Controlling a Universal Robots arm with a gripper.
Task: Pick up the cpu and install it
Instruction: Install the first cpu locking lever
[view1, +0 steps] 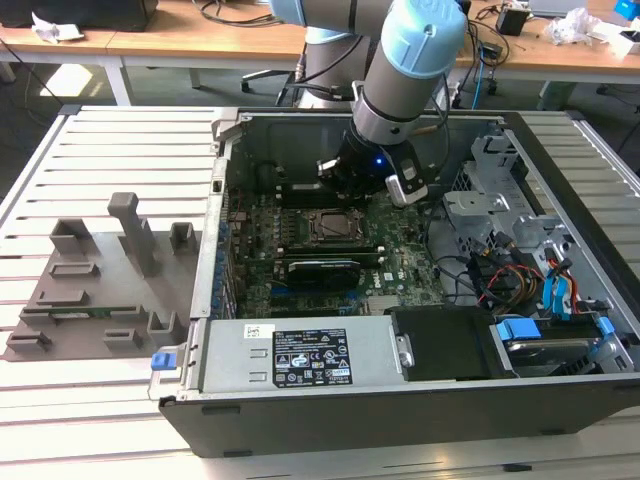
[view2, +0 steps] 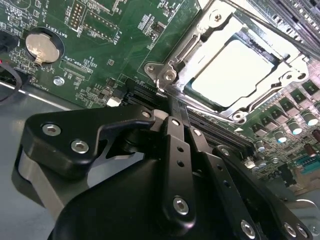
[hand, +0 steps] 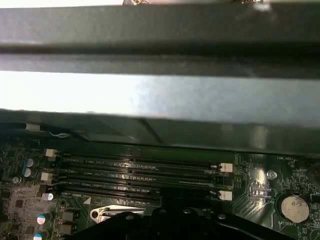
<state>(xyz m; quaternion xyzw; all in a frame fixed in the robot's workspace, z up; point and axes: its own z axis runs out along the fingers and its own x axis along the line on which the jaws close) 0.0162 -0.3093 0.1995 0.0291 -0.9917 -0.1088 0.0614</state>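
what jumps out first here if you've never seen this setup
The open computer case with its green motherboard, and the arm's gripper down inside it over the board's far edge. In the second wrist view, the silvery cpu sits in the metal socket frame. Grey fixture blocks stand at the exterior view's left.

I see a silvery-grey cpu (view2: 234, 71) on the green motherboard (view2: 110, 50); the gripper (view2: 176, 111) looks black, I think.

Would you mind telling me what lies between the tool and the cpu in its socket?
In the second wrist view, dark memory slots and the socket frame's edge lie between the tool and the cpu.
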